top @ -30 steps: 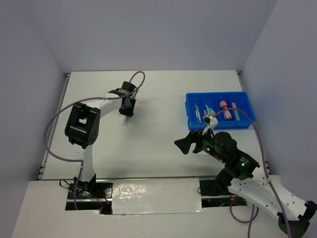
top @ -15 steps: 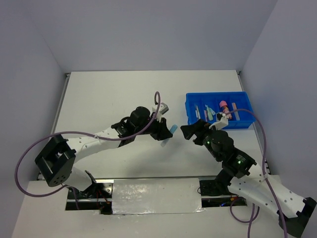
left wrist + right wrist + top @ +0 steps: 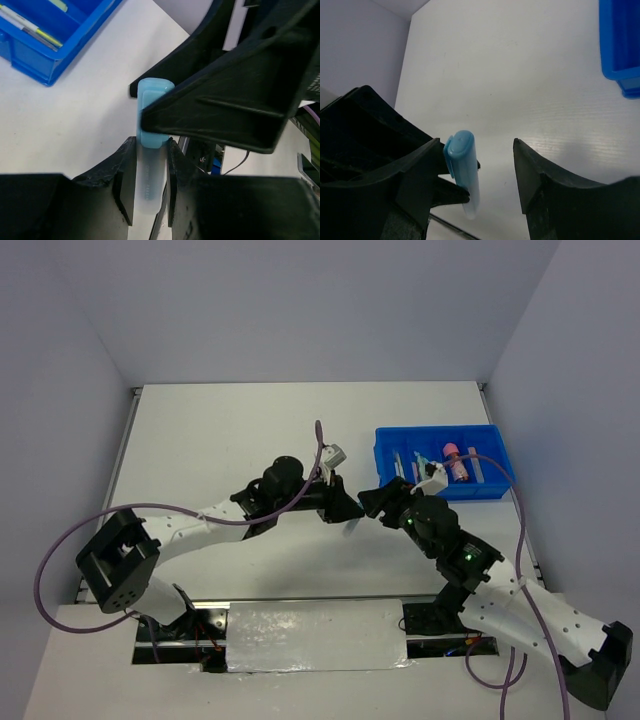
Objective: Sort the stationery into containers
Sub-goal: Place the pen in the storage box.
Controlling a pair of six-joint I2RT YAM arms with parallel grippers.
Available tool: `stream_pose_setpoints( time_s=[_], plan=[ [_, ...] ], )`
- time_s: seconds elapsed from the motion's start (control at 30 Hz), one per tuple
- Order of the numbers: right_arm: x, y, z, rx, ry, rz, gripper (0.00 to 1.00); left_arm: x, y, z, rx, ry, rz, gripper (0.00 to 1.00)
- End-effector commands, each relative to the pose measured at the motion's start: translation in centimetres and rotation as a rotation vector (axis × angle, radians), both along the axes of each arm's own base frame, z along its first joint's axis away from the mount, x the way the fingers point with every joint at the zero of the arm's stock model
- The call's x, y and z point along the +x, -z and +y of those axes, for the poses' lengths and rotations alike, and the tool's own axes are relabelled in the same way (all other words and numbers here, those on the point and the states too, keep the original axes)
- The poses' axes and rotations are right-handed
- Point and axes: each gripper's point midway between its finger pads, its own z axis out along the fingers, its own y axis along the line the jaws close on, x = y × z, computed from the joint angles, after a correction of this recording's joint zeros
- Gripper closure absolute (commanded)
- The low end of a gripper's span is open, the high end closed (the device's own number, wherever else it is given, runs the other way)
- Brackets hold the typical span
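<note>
A blue-capped pastel stick [image 3: 148, 165] with a pale clear body is held in my left gripper [image 3: 148, 145], which is shut on the body, above the table's middle [image 3: 351, 526]. My right gripper [image 3: 477, 145] is open, and its jaws stand on either side of the stick's blue cap [image 3: 459, 150]. The cap is close to one finger and well clear of the other. The two grippers meet in the top view, left [image 3: 345, 508] and right [image 3: 368, 502]. The blue tray [image 3: 385, 485] lies at the right and holds a pink-capped bottle [image 3: 455, 462], thin pens [image 3: 400, 466] and a green stick [image 3: 422, 462].
The tray's corner shows in the left wrist view [image 3: 30, 55] and the right wrist view [image 3: 620, 45]. The right arm's black finger [image 3: 225, 115] fills much of the left wrist view. White table [image 3: 220, 440] with walls on three sides.
My left arm has swung from the table's left-centre to the middle, carrying the blue stick. My right gripper has stayed near the tray, and its open jaws now straddle the cap.
</note>
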Motion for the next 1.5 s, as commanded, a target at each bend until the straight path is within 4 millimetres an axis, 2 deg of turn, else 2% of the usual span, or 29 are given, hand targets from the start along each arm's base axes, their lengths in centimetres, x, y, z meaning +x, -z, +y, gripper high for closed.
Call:
stream_pose_setpoints(
  time_s=[0.0, 0.03, 0.07, 0.17, 0.2, 0.23, 0.3, 0.33, 0.43, 0.47, 0.5, 0.53, 0.57, 0.6, 0.63, 0.7, 0.73, 0.77, 0.8, 0.83, 0.9, 0.93, 0.97, 1.0, 1.07, 1.2, 1.23, 1.37, 1.47],
  plan=[
    [0.4, -1.6, 1.9, 0.038, -0.064, -0.048, 0.35, -0.2, -2.6, -1.3, -0.083, 0.042, -0.059, 1.0],
    [0.5, -1.1, 2.3, 0.024, -0.078, -0.038, 0.4, -0.2, -2.6, -1.3, -0.084, 0.043, -0.057, 1.0],
    [0.5, -0.9, 2.6, 0.024, -0.09, -0.035, 0.51, -0.1, -2.7, -1.3, -0.087, 0.042, -0.06, 1.0],
    [0.4, -0.1, 3.5, 0.018, -0.128, -0.017, 0.72, 0.4, -3.2, -1.2, -0.082, 0.007, -0.063, 1.0],
    [0.4, 0.0, 3.6, 0.017, -0.134, -0.013, 1.0, 0.7, -3.3, -1.1, -0.077, -0.011, -0.066, 0.97],
    [0.4, 0.3, 3.7, 0.009, -0.138, -0.009, 1.0, 1.1, -3.9, -1.1, -0.078, -0.03, -0.073, 0.9],
    [0.7, 0.3, 3.3, -0.068, -0.154, -0.04, 1.0, 3.1, -4.1, -0.7, -0.03, -0.14, -0.065, 0.25],
    [1.5, -0.5, 2.9, -0.115, -0.136, -0.061, 1.0, 3.9, -3.9, -0.6, 0.001, -0.177, -0.054, 0.01],
    [5.1, -0.1, -0.4, -0.373, -0.112, -0.073, 1.0, 5.9, -3.8, 0.8, 0.135, -0.306, -0.006, 0.01],
    [7.3, 0.2, -3.6, -0.434, -0.036, -0.047, 1.0, 6.4, -3.6, 1.8, 0.179, -0.358, 0.009, 0.01],
    [8.1, 1.1, -5.6, -0.552, -0.042, -0.018, 1.0, 6.6, -2.5, 3.9, 0.276, -0.43, 0.048, 0.01],
    [9.5, 2.6, -7.4, -0.633, -0.017, 0.052, 1.0, 6.8, -2.2, 5.3, 0.32, -0.483, 0.05, 0.01],
    [11.2, 1.2, -10.9, -0.699, 0.088, 0.082, 1.0, 6.5, -3.1, 7.2, 0.344, -0.532, 0.037, 0.01],
    [12.1, 1.1, -12.8, -0.801, 0.091, 0.097, 1.0, 7.0, -3.0, 9.5, 0.4, -0.618, 0.017, 0.01],
    [13.9, -0.2, -14.1, -0.838, 0.129, 0.109, 1.0, 5.9, -3.0, 12.5, 0.474, -0.659, 0.024, 0.01],
    [15.1, -1.4, -18.4, -0.905, 0.224, 0.182, 1.0, 5.1, -3.2, 16.1, 0.56, -0.715, -0.006, 0.01],
    [16.3, -1.3, -19.3, -0.95, 0.216, 0.208, 1.0, 4.8, -3.4, 18.0, 0.599, -0.762, -0.027, 0.01],
    [17.8, -4.0, -19.9, -0.973, 0.246, 0.16, 1.0, 3.5, -3.9, 20.3, 0.623, -0.783, -0.034, 0.01],
    [18.6, -4.9, -21.9, -1.076, 0.289, 0.166, 1.0, 2.9, -3.3, 21.7, 0.65, -0.798, -0.031, 0.01],
    [20.2, -5.5, -22.9, -1.135, 0.322, 0.171, 1.0, 1.8, -3.9, 22.8, 0.631, -0.798, -0.043, 0.01],
    [21.0, -6.3, -26.1, -1.296, 0.402, 0.255, 1.0, 0.7, -2.5, 23.9, 0.664, -0.766, -0.047, 0.01],
    [22.4, -6.0, -27.5, -1.318, 0.42, 0.297, 1.0, 0.2, -2.6, 24.3, 0.649, -0.755, -0.065, 0.01],
    [22.8, -5.7, -28.1, -1.322, 0.411, 0.322, 1.0, 0.0, -2.3, 24.7, 0.668, -0.751, -0.081, 0.01],
    [23.6, -3.9, -28.3, -1.308, 0.367, 0.361, 1.0, -0.1, -1.6, 25.3, 0.69, -0.759, -0.082, 0.01],
    [24.7, -3.9, -28.5, -1.308, 0.362, 0.352, 1.0, -0.1, -1.2, 26.6, 0.712, -0.801, -0.104, 0.01],
    [25.6, -1.0, -29.4, -1.393, 0.319, 0.437, 1.0, -0.2, -1.6, 26.9, 0.669, -0.822, -0.118, 0.01],
    [24.9, -0.6, -31.0, -1.403, 0.349, 0.478, 1.0, -0.2, -1.7, 27.1, 0.669, -0.834, -0.118, 0.01],
    [23.5, 1.6, -33.0, -1.429, 0.38, 0.544, 0.99, -0.3, -1.8, 27.3, 0.658, -0.849, -0.119, 0.01],
    [22.5, 3.6, -33.6, -1.435, 0.387, 0.584, 0.92, -0.3, -1.9, 27.4, 0.65, -0.857, -0.12, 0.01]
  ],
)
